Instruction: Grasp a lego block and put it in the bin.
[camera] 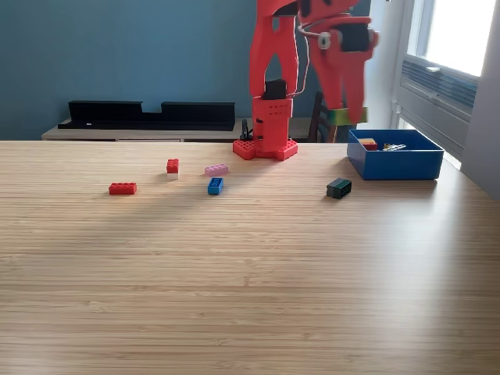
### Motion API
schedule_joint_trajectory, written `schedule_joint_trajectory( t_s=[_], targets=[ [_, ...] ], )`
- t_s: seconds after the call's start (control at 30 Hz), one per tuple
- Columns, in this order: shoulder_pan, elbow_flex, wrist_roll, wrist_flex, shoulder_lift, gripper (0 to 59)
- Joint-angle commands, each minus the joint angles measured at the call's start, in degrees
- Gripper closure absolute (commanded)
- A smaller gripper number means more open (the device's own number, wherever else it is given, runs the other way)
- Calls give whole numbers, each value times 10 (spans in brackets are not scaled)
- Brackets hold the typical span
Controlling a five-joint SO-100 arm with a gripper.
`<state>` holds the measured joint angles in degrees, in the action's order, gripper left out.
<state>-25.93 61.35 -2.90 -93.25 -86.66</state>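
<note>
The red arm stands on its base (pixel 266 148) at the back of the wooden table. Its gripper (pixel 348 116) hangs pointing down, blurred by motion, in the air just left of the blue bin (pixel 406 166) and above its near-left corner. A light green lego block (pixel 348 117) shows at the fingertips, with the gripper shut on it. Inside the bin lie a red-orange block (pixel 369 144) and some other small pieces. Loose on the table are a red block (pixel 123 188), a red-on-white block (pixel 173 166), a pink block (pixel 216 169), a blue block (pixel 215 185) and a dark green block (pixel 338 187).
A low shelf with a black tray (pixel 148 116) runs along the blue wall behind the table. A window with a radiator (pixel 437 82) is at the exterior view's right. The table's right edge passes close to the bin.
</note>
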Motion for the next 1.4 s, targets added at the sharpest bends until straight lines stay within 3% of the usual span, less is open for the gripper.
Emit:
schedule_joint_trajectory(
  t_s=[0.03, 0.47, 0.93, 1.0, 1.1, 1.13, 1.33, 1.4],
  targets=[
    [-184, 1, -18, -9, -40, 586],
    [-431, 79, 40, -8, -36, 586],
    [-444, 159, 93, -7, -35, 584],
    [-444, 152, 98, -7, -35, 530],
    [-446, 137, 100, -7, -35, 300],
    [-446, 131, 101, -7, -35, 261],
    [-446, 94, 105, -7, -35, 187],
    [-446, 86, 107, -8, -35, 187]
  ],
)
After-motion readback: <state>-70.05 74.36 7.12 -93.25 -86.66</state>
